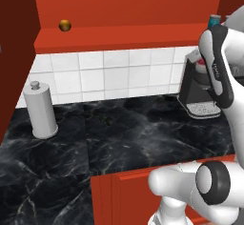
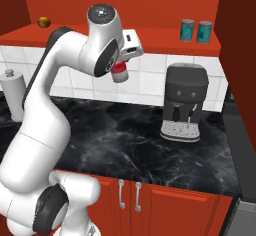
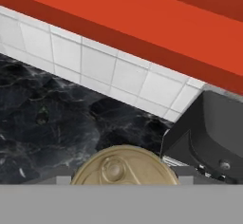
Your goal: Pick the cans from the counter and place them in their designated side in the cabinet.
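Note:
My gripper (image 2: 119, 73) is shut on a red can (image 2: 119, 72), held in the air above the black marble counter (image 2: 125, 135) and just below the front edge of the red cabinet shelf (image 2: 150, 39). The hand view looks down on the can's cream-gold top (image 3: 124, 167) between the fingers. From the left base view a sliver of the red can (image 1: 201, 63) peeks out behind my arm. Two teal cans (image 2: 187, 30) (image 2: 203, 31) stand side by side at the right end of the shelf; one teal can (image 1: 214, 20) is partly hidden by the arm.
A dark coffee machine (image 2: 185, 102) stands on the counter right of the held can, close to it. A tall grey cylinder with a knob (image 1: 40, 109) stands at the far left. A small golden ball (image 1: 65, 25) lies on the shelf's left end.

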Available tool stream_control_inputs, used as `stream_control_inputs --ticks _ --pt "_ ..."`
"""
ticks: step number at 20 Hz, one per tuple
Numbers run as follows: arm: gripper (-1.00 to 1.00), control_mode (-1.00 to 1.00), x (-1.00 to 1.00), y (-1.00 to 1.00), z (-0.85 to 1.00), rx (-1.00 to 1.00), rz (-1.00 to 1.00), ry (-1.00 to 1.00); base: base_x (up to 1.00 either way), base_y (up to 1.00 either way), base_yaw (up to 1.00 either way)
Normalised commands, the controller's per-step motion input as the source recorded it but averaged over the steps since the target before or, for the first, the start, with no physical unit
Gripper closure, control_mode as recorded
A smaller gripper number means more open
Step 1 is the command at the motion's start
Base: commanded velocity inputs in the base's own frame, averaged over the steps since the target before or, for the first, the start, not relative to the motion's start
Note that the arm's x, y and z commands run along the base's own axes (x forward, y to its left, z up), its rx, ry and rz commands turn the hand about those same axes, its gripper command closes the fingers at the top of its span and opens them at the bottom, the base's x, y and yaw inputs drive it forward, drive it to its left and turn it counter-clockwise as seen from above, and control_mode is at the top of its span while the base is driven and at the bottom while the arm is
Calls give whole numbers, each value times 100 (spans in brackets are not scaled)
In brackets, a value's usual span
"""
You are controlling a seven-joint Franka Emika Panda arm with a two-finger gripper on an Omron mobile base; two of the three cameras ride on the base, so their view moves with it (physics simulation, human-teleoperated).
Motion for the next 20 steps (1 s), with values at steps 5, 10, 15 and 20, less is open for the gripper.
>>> stream_control_inputs --ticks 5,10,15,20 --pt "100 -100 -1 -4 33 0 0 -1 0 0 0" --pt "100 -100 -4 -10 33 0 0 -2 0 0 0" --pt "100 -100 0 -9 24 0 0 0 0 0 0" --pt "100 -100 0 -6 11 0 0 -1 0 0 0"
